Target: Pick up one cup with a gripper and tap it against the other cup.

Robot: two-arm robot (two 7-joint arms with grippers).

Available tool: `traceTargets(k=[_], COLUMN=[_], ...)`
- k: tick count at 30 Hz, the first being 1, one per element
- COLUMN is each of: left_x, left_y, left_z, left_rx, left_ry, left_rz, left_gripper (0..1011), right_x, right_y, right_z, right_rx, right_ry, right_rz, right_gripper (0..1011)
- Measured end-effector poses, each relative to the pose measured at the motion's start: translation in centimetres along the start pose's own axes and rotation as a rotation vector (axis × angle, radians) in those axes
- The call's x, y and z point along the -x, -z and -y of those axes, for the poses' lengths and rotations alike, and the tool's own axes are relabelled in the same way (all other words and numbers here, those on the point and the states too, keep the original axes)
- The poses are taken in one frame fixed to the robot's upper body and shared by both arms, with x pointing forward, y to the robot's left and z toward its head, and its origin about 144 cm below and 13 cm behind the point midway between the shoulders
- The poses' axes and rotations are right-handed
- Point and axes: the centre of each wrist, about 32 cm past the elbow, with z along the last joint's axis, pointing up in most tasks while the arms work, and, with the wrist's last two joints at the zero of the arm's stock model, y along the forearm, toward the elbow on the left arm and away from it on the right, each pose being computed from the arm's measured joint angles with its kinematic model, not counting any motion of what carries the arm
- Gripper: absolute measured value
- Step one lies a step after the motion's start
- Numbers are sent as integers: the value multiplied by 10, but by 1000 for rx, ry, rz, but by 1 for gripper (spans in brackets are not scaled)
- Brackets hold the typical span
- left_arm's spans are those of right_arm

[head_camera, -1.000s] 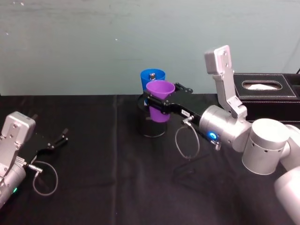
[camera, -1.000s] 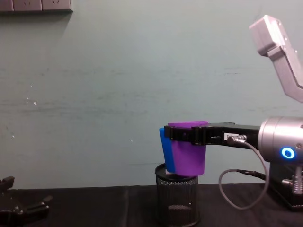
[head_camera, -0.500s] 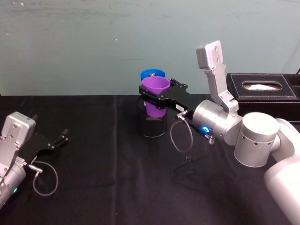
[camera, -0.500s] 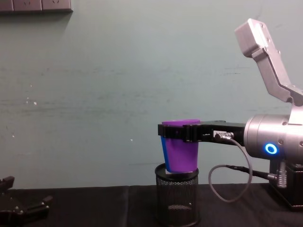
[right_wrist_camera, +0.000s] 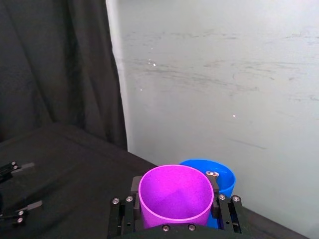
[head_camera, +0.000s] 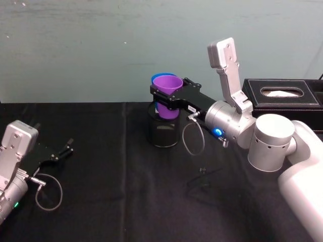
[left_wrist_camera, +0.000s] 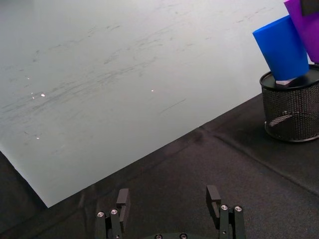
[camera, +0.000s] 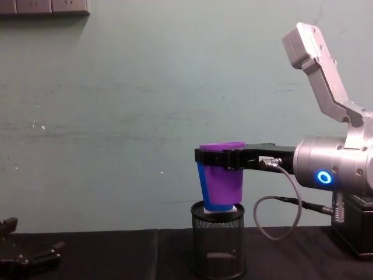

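Observation:
The purple cup [head_camera: 168,102] hangs upright in the air, and my right gripper [head_camera: 169,97] is shut on it just under the rim. The blue cup [left_wrist_camera: 283,47] stands slightly tilted on top of a black mesh pen holder [head_camera: 162,132]. In the chest view the purple cup [camera: 224,176] covers most of the blue cup [camera: 203,185]. In the right wrist view the purple cup [right_wrist_camera: 175,193] sits between the fingers with its rim against the blue cup [right_wrist_camera: 224,179]. My left gripper [left_wrist_camera: 168,203] rests open and idle at the table's left [head_camera: 61,151].
A black tissue box [head_camera: 282,93] stands at the back right, behind my right arm. Black cloth [head_camera: 101,201] covers the table, and a pale green wall [camera: 116,116] closes off the back. Free room lies between the two arms.
My right gripper has carried the purple cup back and left, toward the blue cup. The purple cup now overlaps the blue one almost fully. The left arm has not moved.

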Motion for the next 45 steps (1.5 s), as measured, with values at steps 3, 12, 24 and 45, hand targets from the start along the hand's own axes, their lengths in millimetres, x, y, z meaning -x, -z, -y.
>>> traceTargets(k=[3,12,24,45], left_x=[0,0,0,0], left_y=[0,0,0,0], left_z=[0,0,0,0], left_rx=[0,0,0,0], left_ry=[0,0,0,0], left_rz=[0,0,0,0], left_gripper=[1000,1000,1000,1000], right_x=[-1,-4,-5,-6], right_y=[-1,-4,-7,-8], right_z=[-3,-7,-8,-13], right_rx=[0,-5,-13,-9], right_ry=[6,23,29,24], right_rz=[4,8,7,4], right_gripper=[762,762,762,762])
